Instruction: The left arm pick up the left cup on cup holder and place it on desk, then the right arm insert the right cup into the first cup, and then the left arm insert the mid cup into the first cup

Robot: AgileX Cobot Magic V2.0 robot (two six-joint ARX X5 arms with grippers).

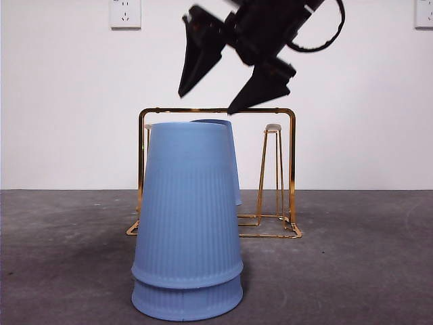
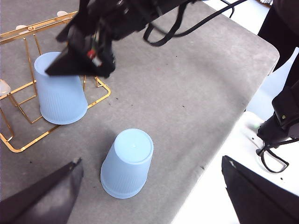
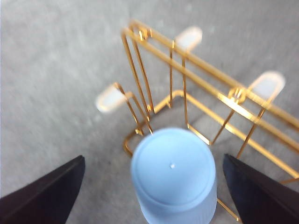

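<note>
The cup still on the rack (image 3: pixel 174 176) stands upside down on a peg of the gold wire rack (image 3: pixel 201 60), closed bottom up, its long axis upright. Two cups already sit nested, also upside down, on the desk (image 1: pixel 352 271) in front of the rack; this stack (image 1: pixel 187 223) is near the rack but apart from it. By the task, the remaining cup is the middle one and falls to the left arm.

Yet the gripper over it is the right gripper (image 1: pixel 223 74). In its own wrist view its two jaws stand wide apart, gripping nothing, and the cup lies straight below, between them. The front view shows the same gripper above the rack's top bar, clear of the cup.

The left gripper (image 2: pixel 149 196) is also spread and empty. It hangs beyond the stack from the rack, so the stack lies between it and the cup. It is the farther of the two.

I judge that the right arm, already over the cup, must come down, close on it and lift it.
</note>
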